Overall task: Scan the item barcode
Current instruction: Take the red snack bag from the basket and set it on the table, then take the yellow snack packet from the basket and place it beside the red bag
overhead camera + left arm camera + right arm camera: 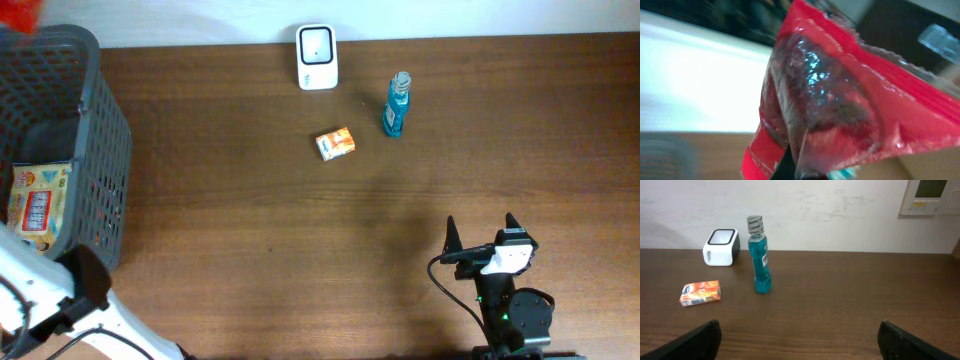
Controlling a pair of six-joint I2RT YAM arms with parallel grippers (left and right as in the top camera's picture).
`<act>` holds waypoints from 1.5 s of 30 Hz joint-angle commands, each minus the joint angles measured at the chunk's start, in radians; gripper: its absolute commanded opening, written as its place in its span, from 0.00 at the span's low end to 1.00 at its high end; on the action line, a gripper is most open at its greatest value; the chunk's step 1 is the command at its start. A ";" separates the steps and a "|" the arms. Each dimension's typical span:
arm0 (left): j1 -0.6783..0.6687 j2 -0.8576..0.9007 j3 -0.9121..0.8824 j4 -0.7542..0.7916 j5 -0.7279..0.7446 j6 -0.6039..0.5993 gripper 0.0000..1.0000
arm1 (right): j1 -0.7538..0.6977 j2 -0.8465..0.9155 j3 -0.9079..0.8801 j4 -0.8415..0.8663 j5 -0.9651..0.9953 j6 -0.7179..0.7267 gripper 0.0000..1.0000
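Pick looks done, scan not yet: left gripper [799, 167] clamped on the crinkly red plastic pouch [840, 100], up at the dark grey mesh basket's [100, 130] back corner, well apart from the white box scanner [317, 57]; right gripper [481, 228] parked, fingers apart.
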 commanded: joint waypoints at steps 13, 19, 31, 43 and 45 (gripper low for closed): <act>-1.124 0.328 -0.677 -0.191 -1.167 -0.150 0.00 | -0.002 -0.007 -0.009 -0.003 0.005 0.001 0.98; -1.183 0.341 -0.833 0.010 -1.085 -0.248 0.45 | -0.002 -0.007 -0.009 -0.003 0.005 0.001 0.98; -0.985 0.308 -0.041 -0.354 -0.997 -0.154 0.90 | -0.002 -0.007 -0.009 -0.003 0.005 0.001 0.98; -0.119 -0.272 -0.524 -0.306 -1.223 0.033 0.99 | -0.002 -0.007 -0.009 -0.003 0.005 0.001 0.98; -0.029 -0.256 -0.697 -0.164 -1.233 0.036 0.99 | -0.002 -0.007 -0.009 -0.003 0.005 0.001 0.98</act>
